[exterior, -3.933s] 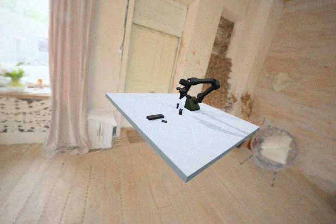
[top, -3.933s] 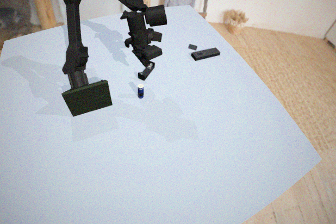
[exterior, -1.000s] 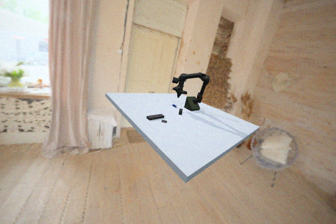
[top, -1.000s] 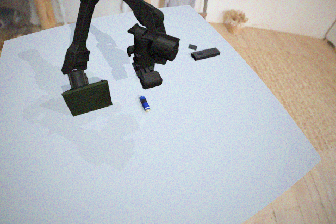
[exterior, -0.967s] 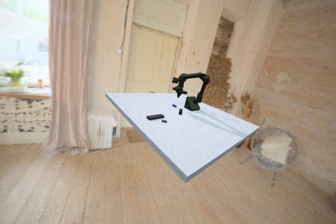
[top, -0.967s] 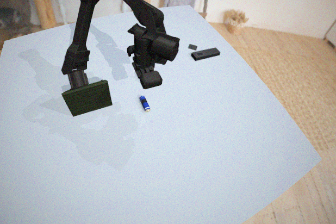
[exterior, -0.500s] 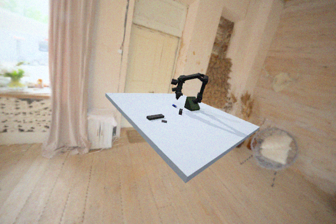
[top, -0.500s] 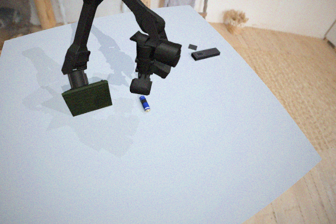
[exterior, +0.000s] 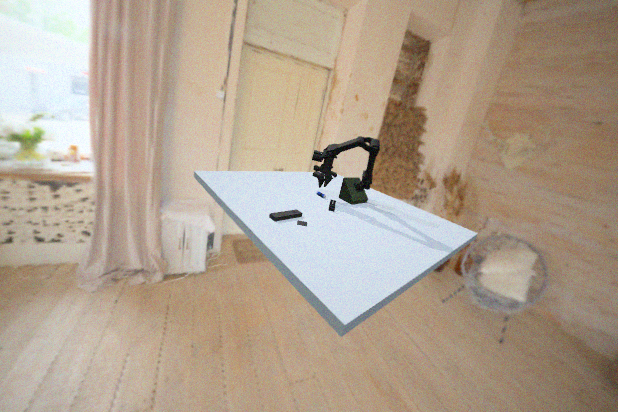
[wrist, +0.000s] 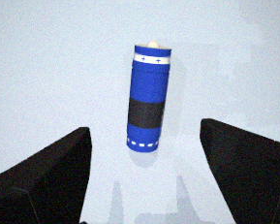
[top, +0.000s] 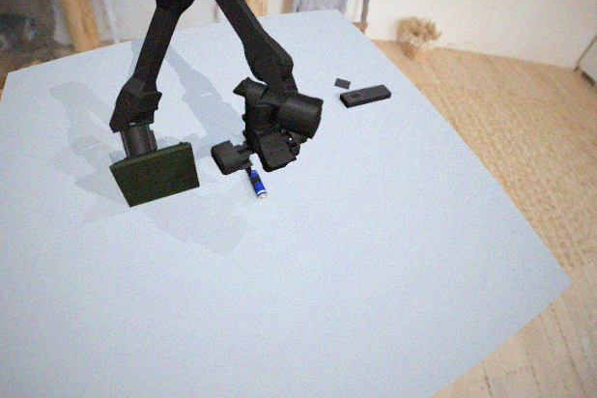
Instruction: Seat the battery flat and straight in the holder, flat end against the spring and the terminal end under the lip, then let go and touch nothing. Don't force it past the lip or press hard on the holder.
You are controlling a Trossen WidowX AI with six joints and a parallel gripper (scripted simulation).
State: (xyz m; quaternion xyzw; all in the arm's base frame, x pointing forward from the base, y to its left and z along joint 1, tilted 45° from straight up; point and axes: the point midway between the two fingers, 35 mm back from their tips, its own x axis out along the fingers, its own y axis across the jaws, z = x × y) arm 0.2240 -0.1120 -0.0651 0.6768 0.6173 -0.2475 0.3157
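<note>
Wrist view shows battery (wrist: 148, 98) lengthwise, lined up with the gap ahead of the spread, empty hand (wrist: 144, 181). Exterior view adds holder (top: 365, 96) close by on the counter (top: 338, 249).

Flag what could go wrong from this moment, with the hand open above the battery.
1. The blue cylindrical battery with a black band lies loose on the pale blue table; the open hand holds nothing, and one finger touching first might roll it.
2. The battery sits ahead of the fingertips, not between them, so closing now would likely miss.
3. The flat black rectangular holder is close to the battery, but a weak grip still risks a drop in transit.
</note>
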